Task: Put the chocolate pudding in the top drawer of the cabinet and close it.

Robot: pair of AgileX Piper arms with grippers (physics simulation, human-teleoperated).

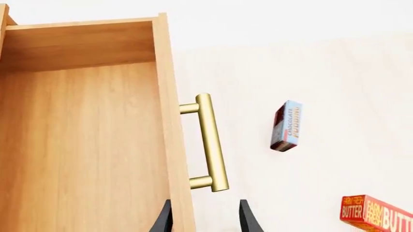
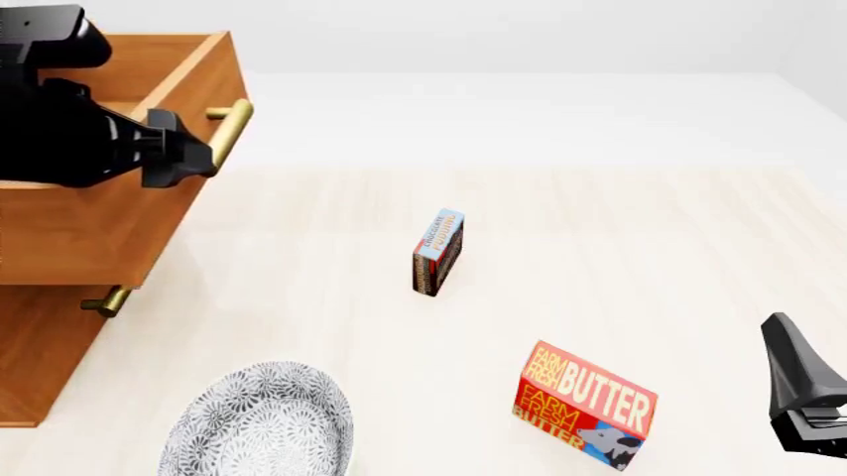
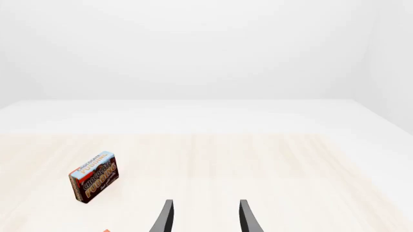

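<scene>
The medium-brown wooden cabinet [image 2: 54, 337] is cut off at the front view's left edge, partly hidden by the black left arm. The grey patterned plate [image 2: 265, 426] and black right claw [image 2: 807, 397] are cropped at the frame edges.

The top drawer [image 1: 84, 135] is matt, grained wood; its handle [image 1: 210, 142] is brushed brass. The desk [image 2: 636, 238] looks pale, smooth wood. The chocolate pudding [image 2: 438, 252] seems printed card. Both hands are black, probably plastic.
</scene>
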